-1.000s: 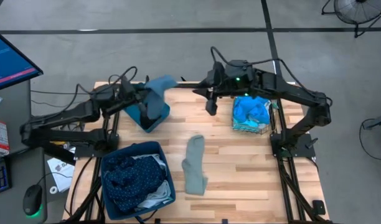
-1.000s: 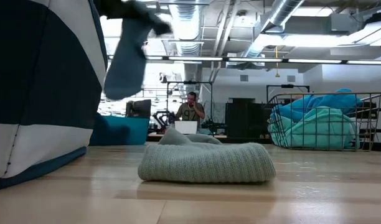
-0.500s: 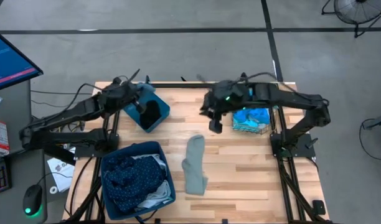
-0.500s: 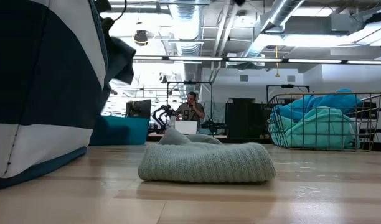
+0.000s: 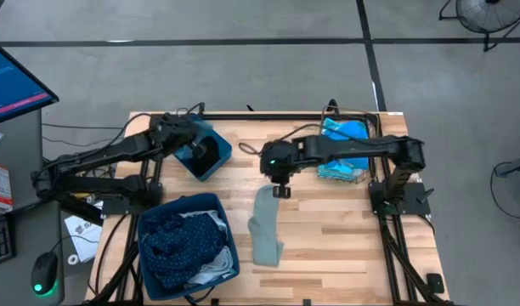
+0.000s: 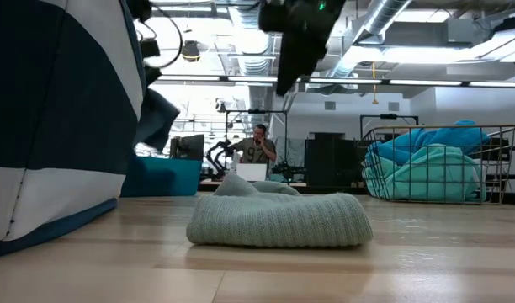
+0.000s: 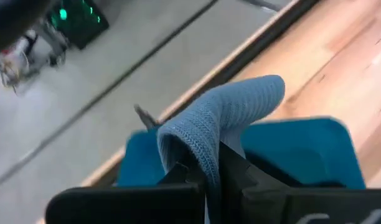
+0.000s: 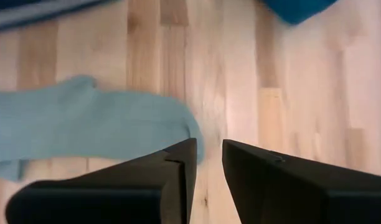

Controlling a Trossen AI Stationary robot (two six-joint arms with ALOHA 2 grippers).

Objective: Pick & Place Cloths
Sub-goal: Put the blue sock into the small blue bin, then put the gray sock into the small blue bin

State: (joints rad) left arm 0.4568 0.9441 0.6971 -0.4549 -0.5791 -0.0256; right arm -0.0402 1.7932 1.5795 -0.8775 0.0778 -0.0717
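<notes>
A pale grey-blue knit cloth is in my left gripper, which is shut on it over the small teal bin at the table's far left. A grey-green sock lies flat at mid-table. My right gripper is above its far end with its fingers a narrow gap apart; the low view shows the gripper well clear of the sock. Turquoise and bright blue cloths fill the wire basket. Navy dotted cloth lies in the large bin. My left gripper pinches the grey-blue cloth between its two fingers at a fold. The fold arches out past the fingertips. The rest hangs below the gripper over the teal bin; the large bin's wall hides its lower end in the low view.
The large dark-blue bin sits at the near left corner and fills the low view's left side. The wire basket stands at the far right. Bare wood lies around the sock and along the near right. A person sits far behind the table.
My left gripper has come down with the grey-blue cloth, from held high above the teal bin to low over it. My right gripper has left the basket's side, moving toward the table's left and near edge and down, and is still moving above the sock's far end.
</notes>
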